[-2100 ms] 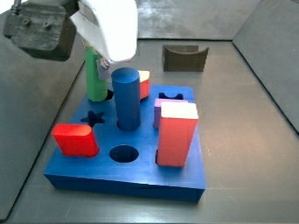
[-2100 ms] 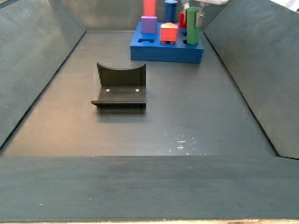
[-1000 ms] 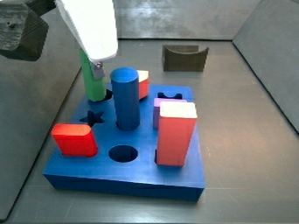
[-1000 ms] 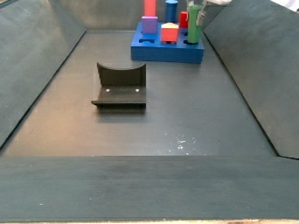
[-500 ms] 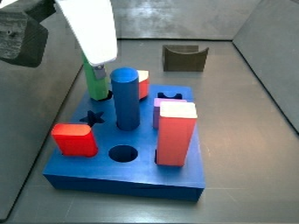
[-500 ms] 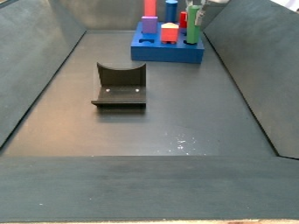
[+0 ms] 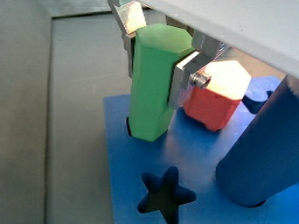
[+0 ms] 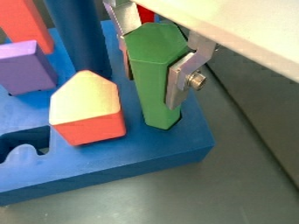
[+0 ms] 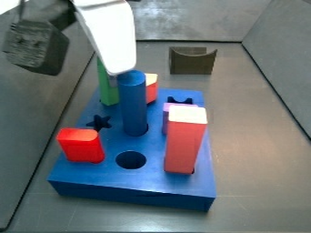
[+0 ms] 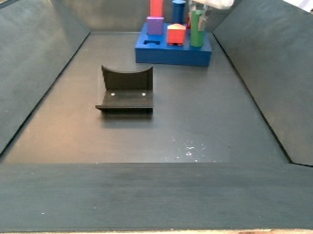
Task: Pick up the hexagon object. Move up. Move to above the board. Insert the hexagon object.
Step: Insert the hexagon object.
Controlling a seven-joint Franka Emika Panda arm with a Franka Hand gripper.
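The hexagon object (image 7: 152, 96) is a light-green faceted post. It stands upright with its lower end in a hole at a corner of the blue board (image 7: 117, 188). My gripper (image 7: 155, 74) is shut on it, one silver finger (image 7: 187, 74) on each side. Both wrist views show the grip, and it appears again from the other side (image 8: 149, 83) on the hexagon object (image 8: 158, 52) above the board (image 8: 128, 166). In a side view the gripper (image 9: 109, 71) stands over the board's far left corner (image 9: 85, 187), and the hexagon object (image 9: 107, 89) shows below it.
On the board stand a thick blue cylinder (image 9: 131, 102), a red block (image 9: 79, 144), a tall red peg (image 9: 183, 136) and a purple peg (image 8: 24, 66). Star (image 7: 163, 192) and round (image 9: 130, 161) holes are open. The dark fixture (image 10: 126, 89) stands on the floor, apart from the board (image 10: 171, 55).
The gripper has moved down with the hexagon object. Less of the green post shows above the board than before.
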